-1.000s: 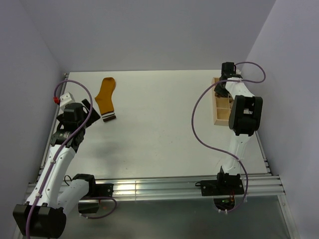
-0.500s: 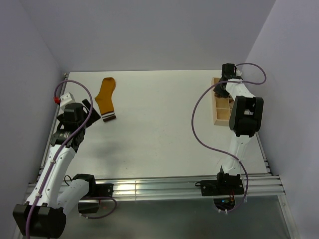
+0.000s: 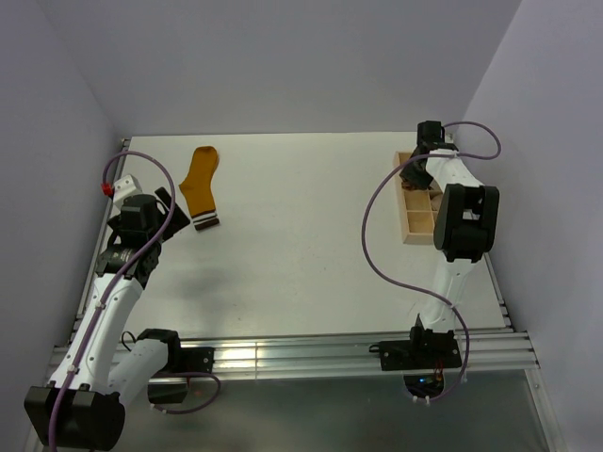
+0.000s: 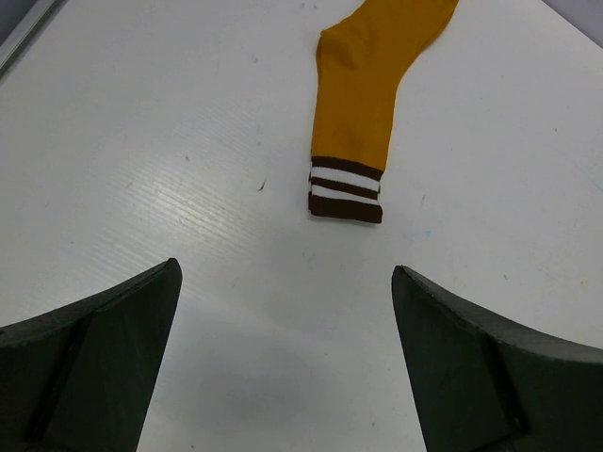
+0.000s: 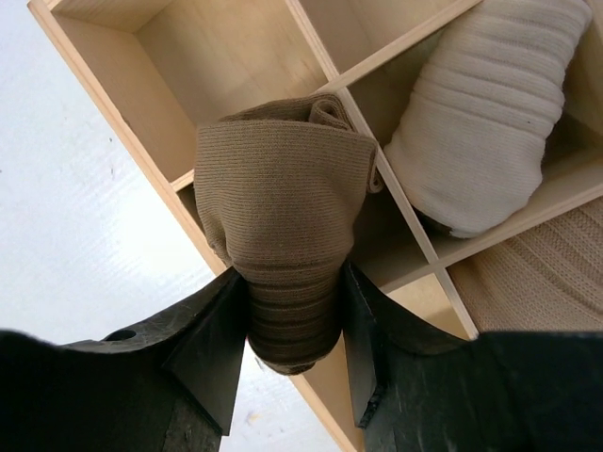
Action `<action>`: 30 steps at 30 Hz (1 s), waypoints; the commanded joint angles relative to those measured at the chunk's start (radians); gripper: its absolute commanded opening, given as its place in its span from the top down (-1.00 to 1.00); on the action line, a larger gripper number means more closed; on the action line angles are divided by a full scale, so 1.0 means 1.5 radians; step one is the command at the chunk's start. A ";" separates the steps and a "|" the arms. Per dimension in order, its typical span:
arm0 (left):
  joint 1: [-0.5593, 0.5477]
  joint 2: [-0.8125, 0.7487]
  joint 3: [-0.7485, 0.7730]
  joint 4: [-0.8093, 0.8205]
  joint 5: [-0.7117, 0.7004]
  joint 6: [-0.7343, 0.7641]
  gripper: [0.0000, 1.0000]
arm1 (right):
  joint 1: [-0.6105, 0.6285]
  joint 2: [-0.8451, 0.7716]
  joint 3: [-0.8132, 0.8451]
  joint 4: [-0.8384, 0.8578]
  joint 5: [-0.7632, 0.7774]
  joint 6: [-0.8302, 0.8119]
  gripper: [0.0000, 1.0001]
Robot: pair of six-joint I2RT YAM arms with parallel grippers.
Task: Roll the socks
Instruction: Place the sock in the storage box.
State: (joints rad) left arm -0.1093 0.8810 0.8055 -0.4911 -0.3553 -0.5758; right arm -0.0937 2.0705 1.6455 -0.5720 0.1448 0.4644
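Right gripper (image 5: 294, 282) is pinching the rolled tan sock (image 5: 283, 198) over the wooden box (image 5: 188, 75) out at 2 o'clock, can't quite tell which slot. Left gripper (image 4: 285, 271) gapes wide, with the mustard sock (image 4: 363, 85) flat on the table (image 4: 141, 141) at its 12 o'clock.

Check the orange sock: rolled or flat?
Flat. The orange sock lies spread full length on the table, striped cuff unrolled; the open left gripper hovers short of it, not touching.
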 commanded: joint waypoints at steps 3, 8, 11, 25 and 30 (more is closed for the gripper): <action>-0.003 0.000 -0.001 0.016 0.008 0.011 -0.99 | 0.007 -0.044 -0.014 -0.057 0.008 0.000 0.00; -0.003 0.001 -0.001 0.016 0.008 0.012 -0.99 | 0.007 -0.054 0.001 -0.061 0.007 -0.002 -0.04; -0.003 0.002 -0.001 0.016 0.008 0.012 -0.99 | 0.007 -0.051 0.020 -0.072 0.007 -0.006 -0.07; -0.003 0.005 -0.001 0.017 0.012 0.012 -0.99 | 0.007 -0.064 0.075 -0.096 0.026 -0.017 -0.09; -0.003 0.007 -0.001 0.016 0.011 0.012 -0.99 | 0.007 -0.063 0.088 -0.098 0.028 -0.019 -0.10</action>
State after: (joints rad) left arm -0.1093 0.8909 0.8055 -0.4911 -0.3523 -0.5758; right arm -0.0895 2.0380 1.7241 -0.6971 0.1612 0.4477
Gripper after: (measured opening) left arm 0.995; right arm 0.547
